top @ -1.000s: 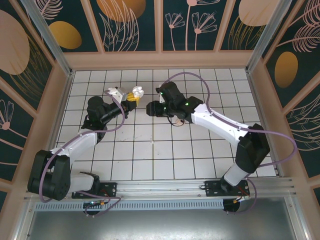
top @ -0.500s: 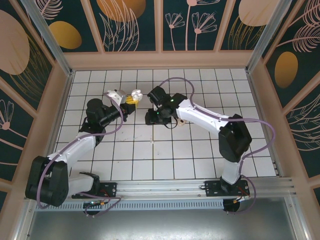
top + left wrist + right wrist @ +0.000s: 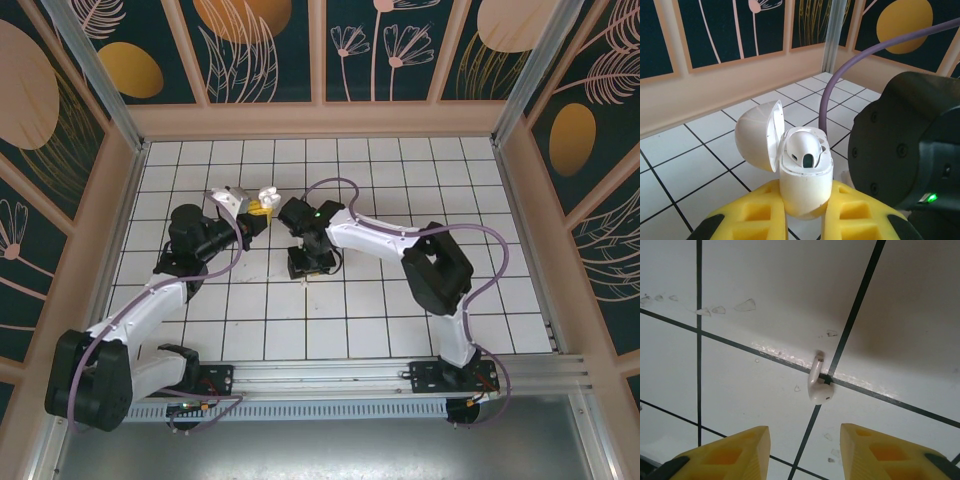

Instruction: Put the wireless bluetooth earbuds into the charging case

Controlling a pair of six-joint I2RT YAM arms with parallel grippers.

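One earbud [image 3: 802, 145] sits half-hidden in the case [image 3: 806, 182] left claw [image 3: 805, 212] clamps; right claw [image 3: 804, 434] gapes over loose earbud [image 3: 818, 385]

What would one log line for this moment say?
left gripper: shut on open case | seated earbud: in case | right gripper: open above loose earbud on table

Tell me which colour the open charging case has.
The charging case is plain glossy white, inside the lid too. The left wrist view shows it best.
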